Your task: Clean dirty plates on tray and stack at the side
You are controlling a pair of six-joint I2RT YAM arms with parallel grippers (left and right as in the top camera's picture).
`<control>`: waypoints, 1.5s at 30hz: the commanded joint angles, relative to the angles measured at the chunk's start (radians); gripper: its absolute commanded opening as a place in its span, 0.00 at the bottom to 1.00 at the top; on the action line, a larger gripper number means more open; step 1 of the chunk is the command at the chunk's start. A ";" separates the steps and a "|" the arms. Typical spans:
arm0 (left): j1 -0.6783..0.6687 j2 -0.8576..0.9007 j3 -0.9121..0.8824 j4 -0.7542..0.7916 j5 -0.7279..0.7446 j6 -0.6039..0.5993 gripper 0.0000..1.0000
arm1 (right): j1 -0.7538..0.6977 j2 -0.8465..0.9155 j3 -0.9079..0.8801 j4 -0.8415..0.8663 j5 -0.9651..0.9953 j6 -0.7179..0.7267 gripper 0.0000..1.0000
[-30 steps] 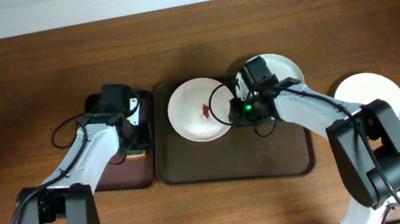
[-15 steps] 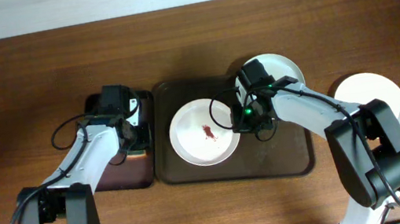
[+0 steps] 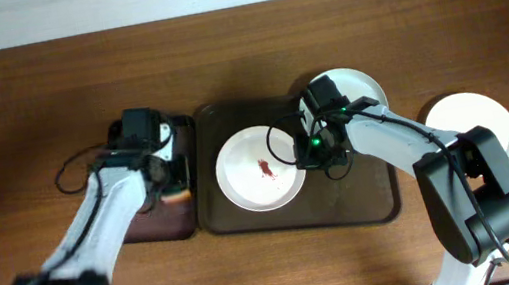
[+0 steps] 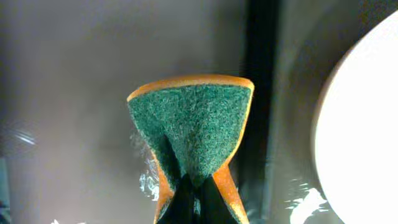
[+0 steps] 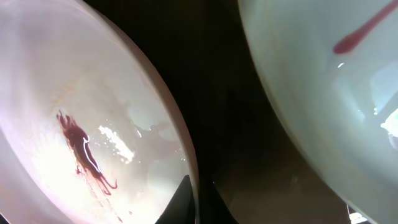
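The right gripper [image 5: 196, 198] pinches the right rim of the red-stained plate [image 3: 261, 169], which lies on the left half of the tray [image 3: 345, 208]. Left of the tray, the left gripper [image 4: 188, 200] clamps a green-and-orange sponge [image 4: 194, 127].

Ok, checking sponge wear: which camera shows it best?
The left wrist view: the sponge shows large and sharp, green side facing, pinched by the left claw. Overhead, the arm mostly hides it; the right wrist view misses it.

Wooden surface [image 3: 25, 96] carries a brown tray [image 3: 345, 208] mid-scene; a smaller dark tray [image 3: 161, 227] just left; a white plate [image 3: 479, 119] right.
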 commanded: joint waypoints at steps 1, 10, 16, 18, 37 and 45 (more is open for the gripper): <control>0.002 -0.182 0.031 0.042 -0.077 0.005 0.00 | 0.011 0.002 -0.010 -0.015 0.029 -0.036 0.04; 0.002 -0.419 0.031 0.222 -0.143 0.005 0.00 | 0.011 0.002 -0.010 -0.012 0.029 -0.036 0.04; 0.002 -0.472 0.031 0.364 -0.167 0.043 0.00 | 0.011 0.002 -0.010 -0.012 0.029 -0.036 0.04; 0.002 -0.498 0.031 0.408 -0.167 0.043 0.00 | 0.011 0.002 -0.010 -0.012 0.029 -0.036 0.04; 0.001 -0.448 0.031 0.244 -0.166 0.030 0.00 | 0.011 0.002 -0.010 -0.011 0.029 -0.036 0.04; 0.001 -0.006 0.029 0.050 -0.083 0.024 0.00 | 0.011 0.002 -0.010 -0.012 0.029 -0.036 0.04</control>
